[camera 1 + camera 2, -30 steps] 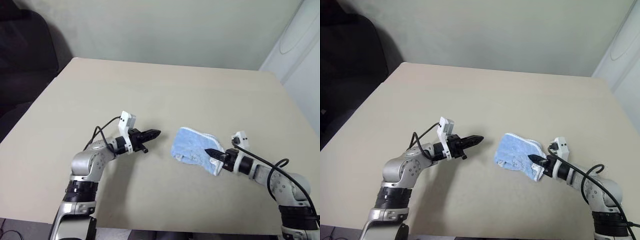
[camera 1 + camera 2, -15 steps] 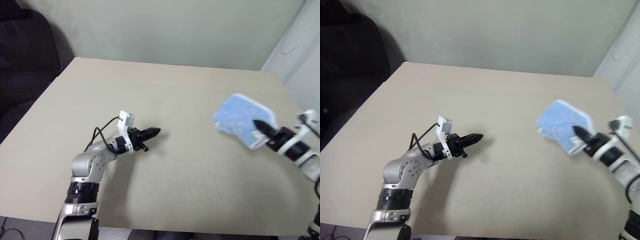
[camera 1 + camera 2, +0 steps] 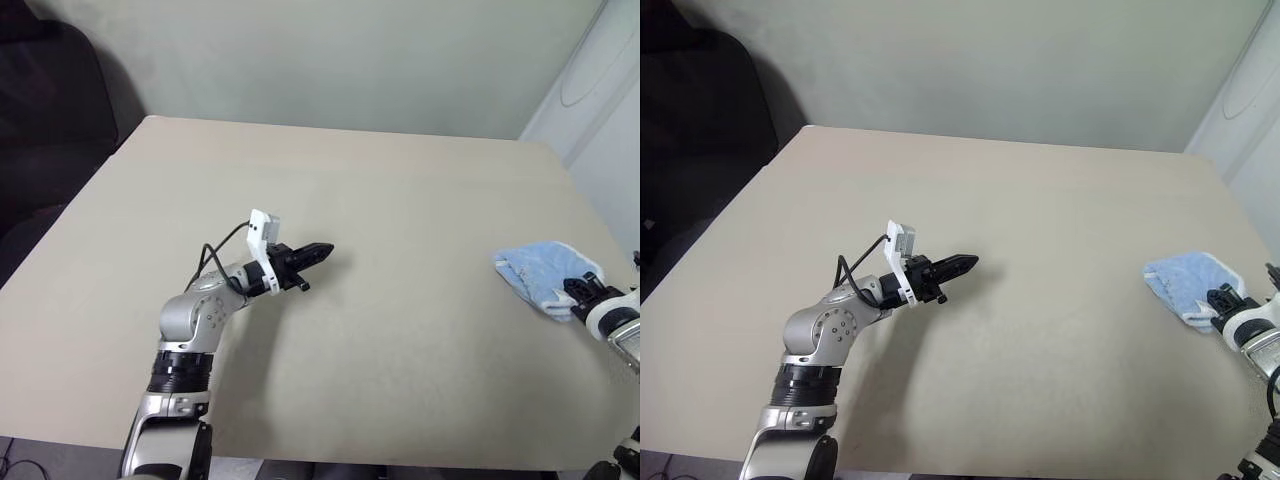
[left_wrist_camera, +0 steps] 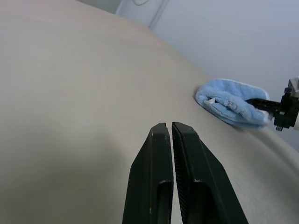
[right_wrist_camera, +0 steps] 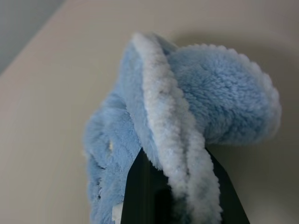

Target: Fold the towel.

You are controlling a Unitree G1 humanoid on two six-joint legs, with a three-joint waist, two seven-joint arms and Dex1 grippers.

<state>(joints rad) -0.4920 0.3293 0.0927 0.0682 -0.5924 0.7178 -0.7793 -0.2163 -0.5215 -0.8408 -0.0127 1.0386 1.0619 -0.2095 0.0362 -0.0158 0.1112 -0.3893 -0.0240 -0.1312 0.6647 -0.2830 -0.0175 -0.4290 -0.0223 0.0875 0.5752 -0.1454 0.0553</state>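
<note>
one bunched towel (image 3: 540, 273), right end effector (image 3: 577, 290) fingertips hidden in its folds

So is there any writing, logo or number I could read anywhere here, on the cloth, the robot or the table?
None can be read.
The towel: no lettering or tag text is legible on the folds that face the cameras.
The left gripper and right gripper: plain black fingers, no label.
The table: bare, no markings.
</note>
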